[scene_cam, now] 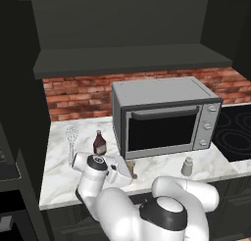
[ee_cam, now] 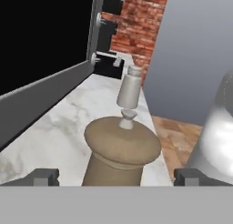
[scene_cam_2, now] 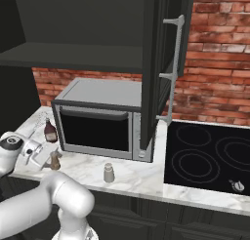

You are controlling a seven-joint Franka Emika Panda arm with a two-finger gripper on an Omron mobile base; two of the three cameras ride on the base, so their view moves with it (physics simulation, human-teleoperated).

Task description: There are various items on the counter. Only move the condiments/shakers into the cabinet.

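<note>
From the left base view we read no writing on the bottle [scene_cam: 99, 143]; the pepper mill [scene_cam: 131, 168] stands on the counter [scene_cam: 59, 176] against our gripper [scene_cam: 128, 170]. In the right base view, the shaker [scene_cam_2: 109, 173] stands well apart. In the hand view, our fingers [ee_cam: 43, 176] spread wide, flanking the mill.

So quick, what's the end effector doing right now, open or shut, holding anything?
End effector: open, holding nothing; its fingertips stand either side of the wooden pepper mill, not closed on it.
</note>
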